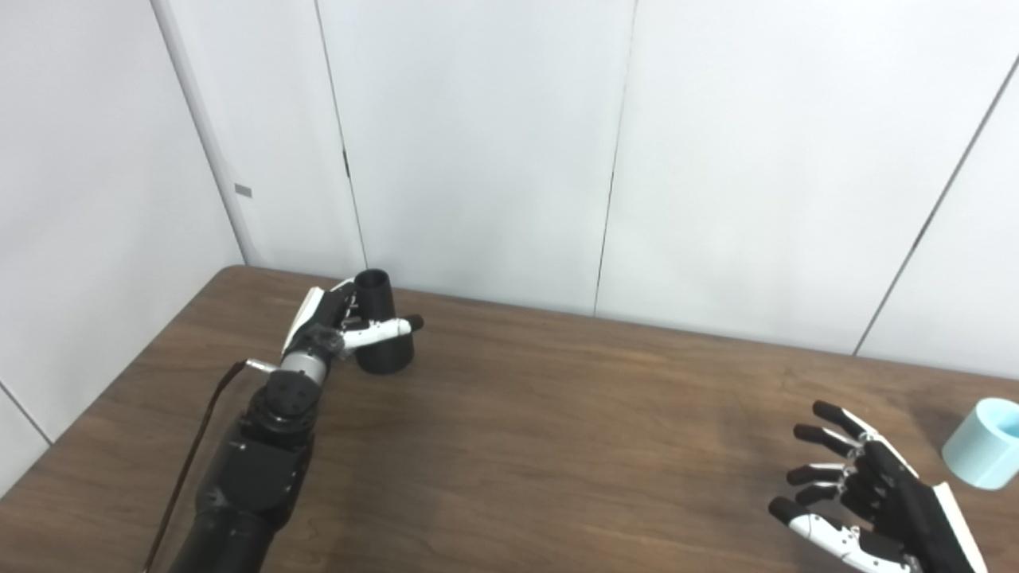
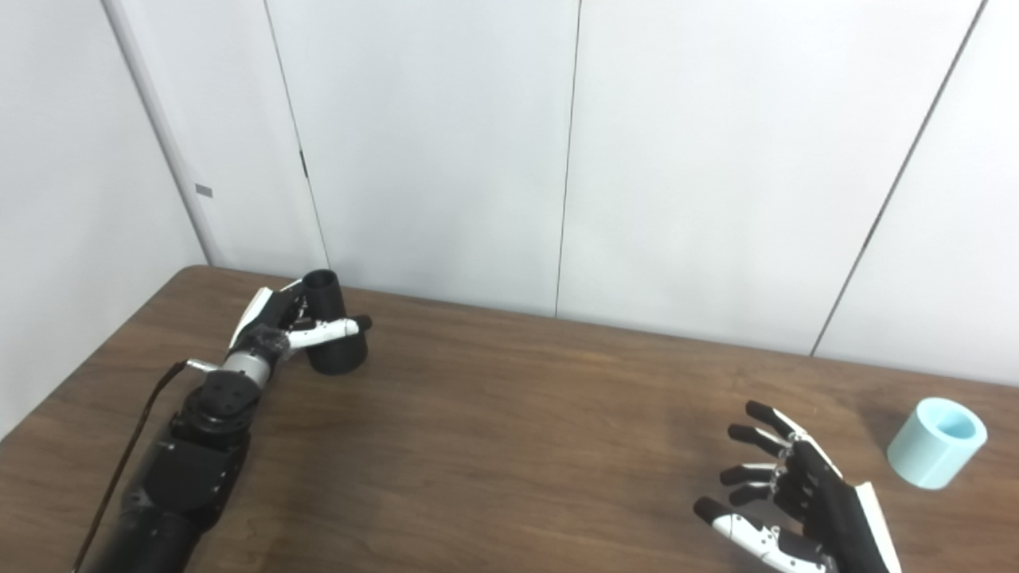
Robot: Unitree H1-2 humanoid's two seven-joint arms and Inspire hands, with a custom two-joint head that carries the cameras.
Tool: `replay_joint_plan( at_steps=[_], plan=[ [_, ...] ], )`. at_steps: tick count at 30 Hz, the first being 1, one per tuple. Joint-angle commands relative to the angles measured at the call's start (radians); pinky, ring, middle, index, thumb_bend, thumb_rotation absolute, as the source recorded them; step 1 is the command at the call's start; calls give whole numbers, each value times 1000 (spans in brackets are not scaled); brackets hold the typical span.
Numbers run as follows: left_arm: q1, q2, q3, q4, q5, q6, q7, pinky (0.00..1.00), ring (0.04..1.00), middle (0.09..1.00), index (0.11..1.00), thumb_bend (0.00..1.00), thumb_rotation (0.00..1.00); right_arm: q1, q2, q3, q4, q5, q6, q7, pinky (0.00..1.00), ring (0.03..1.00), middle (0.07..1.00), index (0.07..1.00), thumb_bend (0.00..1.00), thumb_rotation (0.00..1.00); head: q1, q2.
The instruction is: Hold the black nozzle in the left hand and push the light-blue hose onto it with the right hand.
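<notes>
At the near right edge of the brown table (image 2: 509,446), the right hand (image 2: 788,497) hovers with its fingers spread wide and nothing in it, palm turned toward the left. Just to its right, a bit farther back, sits the light-blue hose (image 2: 935,443), really a short stubby tube piece tipped a little so its open end faces up and to the right; it's apart from the hand, not touching. Over on the left side, the left arm comes up from the near edge with a dark cable running alongside it, and farther back the left hand (image 1: 338,326) is still open around the black nozzle (image 1: 382,334). The thumb lies across the front of it and the fingers go around the back, but it's not a firm hold yet. The nozzle stands roughly upright with a slight lean, open mouth up, base on or just at the tabletop, can't quite tell which. Behind it all, there are plain white wall panels (image 2: 430,143).
</notes>
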Motion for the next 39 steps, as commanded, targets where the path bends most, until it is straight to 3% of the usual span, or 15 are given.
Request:
replay_joint_plan(
  at_steps=[1, 5, 8, 12, 16, 20, 28, 39],
  plan=[
    [-52, 16, -13, 3, 5, -35, 5, 720, 808, 832, 868, 992, 308, -17, -4, -4, -44, 5, -18, -5, 460, 557, 741, 815, 540, 0, 0, 2],
    [-53, 22, -46, 18, 38, -31, 17, 708, 798, 830, 870, 980, 309, -15, -3, -7, -49, 10, -16, -5, 459, 554, 737, 811, 534, 0, -2, 4],
    [-47, 35, -79, 19, 79, -30, 30, 645, 753, 815, 866, 980, 324, -14, -4, -10, -51, 22, -18, -1, 452, 549, 739, 812, 529, 0, -2, 8],
    [-40, 47, -112, 26, 114, -38, 44, 688, 785, 826, 868, 956, 304, -12, -8, -11, -52, 24, -19, -2, 456, 547, 738, 810, 534, 0, 0, 13],
    [-39, 83, -191, 43, 218, -38, 54, 717, 818, 844, 870, 938, 293, -13, -10, -10, -56, 14, -11, -5, 449, 539, 730, 807, 540, 0, 2, 18],
    [-34, 109, -230, 43, 256, -39, 38, 739, 856, 870, 876, 955, 288, -12, -13, -12, -53, 19, -13, -2, 451, 546, 741, 814, 539, 0, 3, 21],
    [-7, 160, -248, -21, 272, 13, -52, 737, 893, 910, 898, 992, 279, -12, -11, -9, -63, 18, 9, 0, 458, 547, 745, 820, 534, 0, 11, 28],
    [15, 181, -241, -33, 275, 7, -66, 718, 881, 907, 903, 960, 262, -13, -14, -10, -57, 25, 10, 3, 476, 549, 745, 812, 537, 0, 15, 33]
  ],
)
